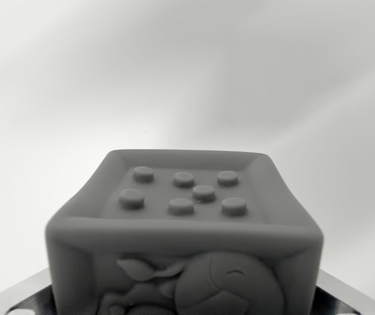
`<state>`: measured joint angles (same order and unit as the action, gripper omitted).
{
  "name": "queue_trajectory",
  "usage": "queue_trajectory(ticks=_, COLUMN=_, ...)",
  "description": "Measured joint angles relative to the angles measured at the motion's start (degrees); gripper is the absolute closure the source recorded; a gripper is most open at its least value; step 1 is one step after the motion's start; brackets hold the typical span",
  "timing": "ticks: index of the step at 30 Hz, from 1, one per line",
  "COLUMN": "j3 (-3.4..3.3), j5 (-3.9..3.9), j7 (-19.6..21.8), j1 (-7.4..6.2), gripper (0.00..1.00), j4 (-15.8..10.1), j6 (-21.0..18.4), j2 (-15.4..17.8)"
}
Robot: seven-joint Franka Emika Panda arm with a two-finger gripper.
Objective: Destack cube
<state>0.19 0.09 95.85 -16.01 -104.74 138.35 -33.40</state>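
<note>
The cube (184, 243) fills the lower middle of the wrist view, close under the camera, its studded face up. It looks soft, light and rubbery, best pinched on its plain opposite sides. I cannot tell whether the jaws are spread or pinching it.

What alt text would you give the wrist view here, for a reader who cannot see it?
A grey cube fills the lower middle of the greyscale wrist view, seven raised studs on its recessed top face and a relief of a round fruit with leaves on the side facing the camera. Metal parts of the pincer show at the bottom corners; its state cannot be told. Behind is a blurred pale surface.
</note>
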Motion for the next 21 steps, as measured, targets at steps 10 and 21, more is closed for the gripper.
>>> queue_trajectory(ticks=10, j3=-0.04, j5=0.0, j7=1.74, j1=-0.81, gripper=1.0, j4=3.52, j6=-0.76, j2=-2.86)
queue_trajectory(ticks=21, j3=-0.1, j5=0.0, j7=1.78, j1=-0.81, gripper=1.0, j4=4.1, j6=2.04, j2=-6.61)
